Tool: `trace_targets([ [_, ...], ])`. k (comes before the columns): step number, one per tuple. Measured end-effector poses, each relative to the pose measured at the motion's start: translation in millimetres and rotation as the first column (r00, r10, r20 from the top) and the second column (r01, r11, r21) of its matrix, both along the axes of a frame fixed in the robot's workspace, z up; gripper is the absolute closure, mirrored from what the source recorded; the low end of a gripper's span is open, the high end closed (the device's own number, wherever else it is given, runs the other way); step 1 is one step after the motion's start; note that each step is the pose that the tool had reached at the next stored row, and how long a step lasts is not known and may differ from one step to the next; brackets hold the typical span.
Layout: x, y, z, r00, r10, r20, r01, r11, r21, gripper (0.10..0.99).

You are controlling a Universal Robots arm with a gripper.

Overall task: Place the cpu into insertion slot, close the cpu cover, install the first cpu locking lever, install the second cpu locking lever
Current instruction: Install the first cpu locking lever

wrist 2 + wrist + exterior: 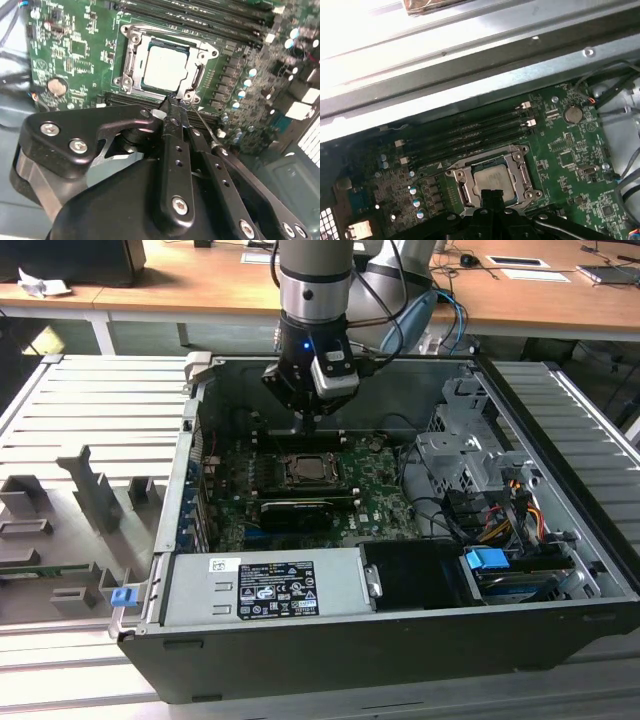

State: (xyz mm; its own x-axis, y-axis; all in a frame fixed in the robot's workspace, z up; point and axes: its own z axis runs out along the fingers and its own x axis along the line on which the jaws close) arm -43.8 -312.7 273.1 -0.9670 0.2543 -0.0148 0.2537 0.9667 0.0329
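The cpu [167, 67] lies flat in the insertion slot [312, 470] on the green board, pale metal face up. The silver cpu cover [131, 52] lies down around it, framing the chip; in the first wrist view the cpu [492, 180] and cover [519, 167] look the same. My gripper [172, 102] is shut, its black fingers pressed together with the tips at one corner of the socket. A thin metal locking lever [205, 130] slants up beside the fingers; whether they touch it I cannot tell. In the exterior view the gripper [307, 425] hangs just behind the socket.
Long black memory slots [470, 132] run beside the socket. A long black card [297, 512] sits in front of it, with the power supply [265, 585] nearer still. A drive cage [470, 460] and cables stand at the exterior view's right. The case wall [470, 60] is close behind.
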Motion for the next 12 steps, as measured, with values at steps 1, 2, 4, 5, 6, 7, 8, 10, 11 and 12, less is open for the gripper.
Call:
trace_targets([
  [1, 0.0, 0.0, -0.2, 0.9995, 0.03, 0.0, -0.03, 0.9995, 0.0, 0.98],
  [2, 0.0, 0.0, -0.3, 0.9988, 0.048, 0.0, -0.048, 0.9988, 0.0, 0.98],
  [4, 0.0, 0.0, -0.5, 0.9955, 0.095, 0.0, -0.095, 0.9955, 0.0, 0.98],
  [5, 0.0, 0.0, -0.5, 0.9936, 0.113, -0.0001, -0.113, 0.9936, 0.0, 0.98],
  [6, 0.0, 0.0, -0.5, 0.9915, 0.13, 0.0, -0.13, 0.9915, 0.0, 0.98],
  [7, 0.0, 0.0, -0.5, 0.9887, 0.15, 0.0, -0.15, 0.9887, 0.0, 0.98],
  [8, 0.0, 0.0, -0.6, 0.9862, 0.165, 0.0, -0.165, 0.9862, 0.0, 0.98],
  [10, 0.0, 0.0, -0.6, 0.9784, 0.207, 0.0, -0.207, 0.9784, 0.0, 0.98],
  [11, -0.2, 0.0, -0.8, 0.9772, 0.213, 0.0002, -0.213, 0.9772, 0.0, 0.98],
  [12, -0.8, 0.0, -0.7, 0.9769, 0.214, 0.0002, -0.214, 0.9769, 0.0, 0.98],
])
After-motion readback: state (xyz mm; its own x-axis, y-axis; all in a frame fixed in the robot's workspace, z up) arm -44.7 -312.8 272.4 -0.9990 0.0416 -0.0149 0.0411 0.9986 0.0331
